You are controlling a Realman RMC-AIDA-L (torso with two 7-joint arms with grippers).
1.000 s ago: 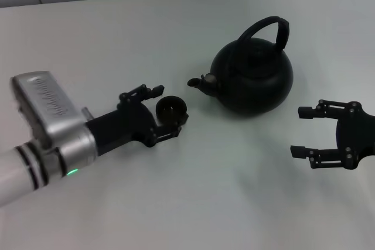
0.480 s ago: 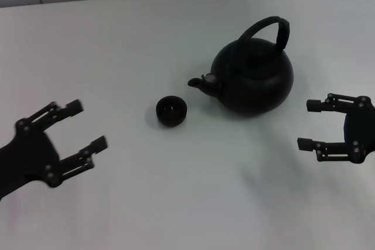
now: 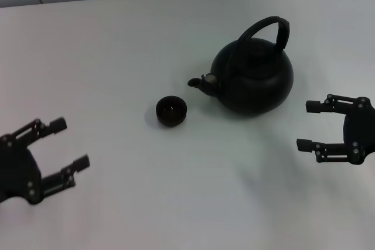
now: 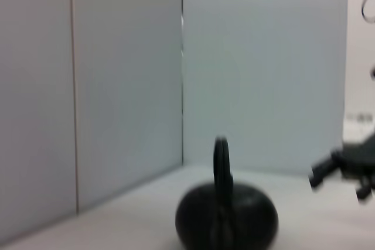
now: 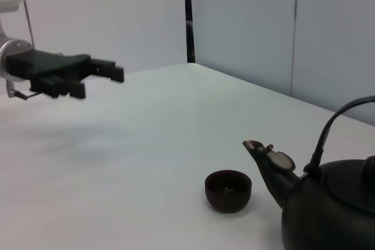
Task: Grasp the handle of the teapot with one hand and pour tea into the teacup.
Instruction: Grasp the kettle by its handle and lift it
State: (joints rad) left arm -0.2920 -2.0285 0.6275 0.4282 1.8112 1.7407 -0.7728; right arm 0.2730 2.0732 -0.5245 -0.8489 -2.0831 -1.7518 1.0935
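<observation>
The teapot (image 3: 253, 80) sits centre-table, spout toward the teacup (image 3: 171, 110) at its 8 o'clock. The right gripper (image 3: 309, 125), fingers apart, hovers at 4; the left gripper (image 3: 69, 143), also apart, at 8.

A plain white table (image 3: 176, 203) fills the scene under soft, even light — pale grey wall panels (image 5: 246, 21) rise along its far edge, split by thin vertical seams and meeting at a dark corner joint.
</observation>
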